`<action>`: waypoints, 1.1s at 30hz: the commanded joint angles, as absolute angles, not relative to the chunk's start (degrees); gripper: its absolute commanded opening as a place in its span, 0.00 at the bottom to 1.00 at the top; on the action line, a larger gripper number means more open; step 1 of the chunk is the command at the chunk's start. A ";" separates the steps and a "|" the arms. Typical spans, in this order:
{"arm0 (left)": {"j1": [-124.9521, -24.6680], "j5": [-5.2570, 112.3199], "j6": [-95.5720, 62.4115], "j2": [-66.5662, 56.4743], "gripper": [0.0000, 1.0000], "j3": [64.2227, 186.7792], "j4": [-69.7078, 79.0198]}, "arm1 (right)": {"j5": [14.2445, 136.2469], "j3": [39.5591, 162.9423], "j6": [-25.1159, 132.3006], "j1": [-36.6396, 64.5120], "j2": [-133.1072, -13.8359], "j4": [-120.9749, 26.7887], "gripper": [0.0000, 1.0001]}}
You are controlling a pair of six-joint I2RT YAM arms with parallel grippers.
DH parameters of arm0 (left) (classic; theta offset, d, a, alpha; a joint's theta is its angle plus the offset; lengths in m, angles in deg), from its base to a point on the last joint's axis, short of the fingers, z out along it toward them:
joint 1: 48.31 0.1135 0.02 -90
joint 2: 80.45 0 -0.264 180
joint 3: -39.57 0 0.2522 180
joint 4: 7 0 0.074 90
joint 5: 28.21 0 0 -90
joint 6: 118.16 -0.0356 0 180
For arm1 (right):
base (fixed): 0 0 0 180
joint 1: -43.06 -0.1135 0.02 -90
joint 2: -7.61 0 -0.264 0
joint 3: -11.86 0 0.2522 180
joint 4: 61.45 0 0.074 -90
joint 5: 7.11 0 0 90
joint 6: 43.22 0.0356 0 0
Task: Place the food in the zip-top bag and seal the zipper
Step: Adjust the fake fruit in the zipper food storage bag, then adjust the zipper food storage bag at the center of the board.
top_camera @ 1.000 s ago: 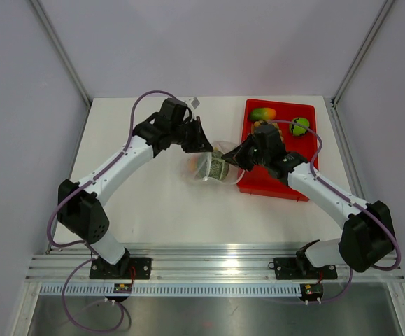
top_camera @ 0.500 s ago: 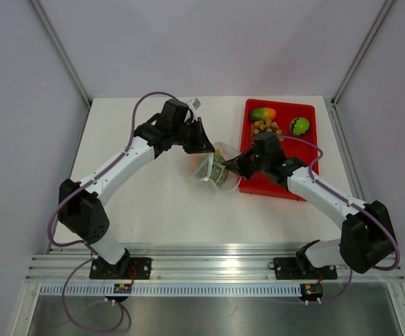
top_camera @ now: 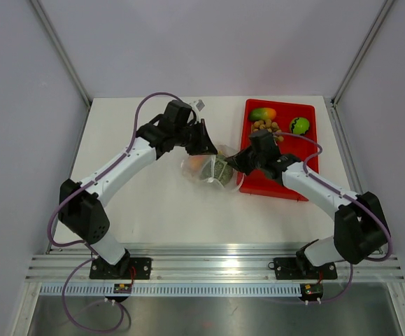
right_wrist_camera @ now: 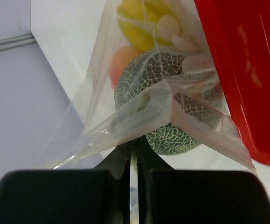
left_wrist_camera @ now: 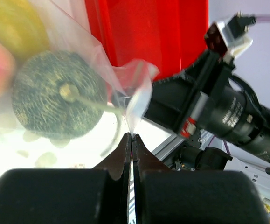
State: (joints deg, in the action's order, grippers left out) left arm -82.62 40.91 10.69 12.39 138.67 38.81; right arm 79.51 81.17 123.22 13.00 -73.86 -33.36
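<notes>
Left gripper (left_wrist_camera: 131, 140): the fingers are pressing flat together with no gap showing, and are pinching a peak of clear film at the mouth of the zip-top bag (left_wrist_camera: 134, 95). Right gripper (right_wrist_camera: 134, 147): the fingers are likewise closing fully on a folded strip of the bag's film, holding it in a taut ridge across the melon (right_wrist_camera: 172, 133). The two grippers are facing each other across the bag mouth, near but apart. Inside the bag the grey-green netted melon is lying nearest both sets of fingers, with its stem pointing towards the left wrist camera. The orange-peach fruit (right_wrist_camera: 122, 63) and the yellow piece (right_wrist_camera: 135, 21) are sitting behind it, deeper in the pouch. Writing: small white print is showing on the black housing (left_wrist_camera: 228, 116) of the right arm in the left wrist view, too blurred to read. Edges: the bag is resting on the white table (top_camera: 160, 210), with its right side lying against the left wall of the red tray (top_camera: 258, 190). The mango (top_camera: 263, 113), longan cluster (top_camera: 267, 127) and small watermelon (top_camera: 299, 125) are lying at the tray's far end, well apart from the bag. Bare table is showing to the left of the bag and on its near side
</notes>
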 commanded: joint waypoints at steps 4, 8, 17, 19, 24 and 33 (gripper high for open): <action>-83.29 37.45 9.90 10.87 0.00 143.68 37.61 | 85.36 91.18 112.19 12.30 -80.54 -31.70 0.01; -83.20 39.03 10.33 11.04 0.00 144.82 37.96 | 83.15 91.89 107.08 12.21 -78.10 -31.34 0.26; -81.80 40.79 11.21 11.66 0.00 147.11 38.22 | 82.53 91.10 95.47 12.21 -64.39 -24.23 0.62; -81.71 40.79 11.22 11.66 0.00 147.29 38.31 | 85.07 90.31 94.16 12.21 -62.19 -22.13 0.62; -81.71 40.70 11.21 11.31 0.00 147.55 38.40 | 90.71 85.92 92.04 12.74 -56.99 -19.04 0.70; -81.62 41.23 11.04 10.78 0.00 147.81 38.93 | 84.21 77.30 95.99 13.27 -57.87 -23.59 0.77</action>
State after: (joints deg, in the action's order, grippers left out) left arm -81.87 41.24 10.87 12.39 144.77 41.24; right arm 86.20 79.29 94.33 13.11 -57.64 -20.64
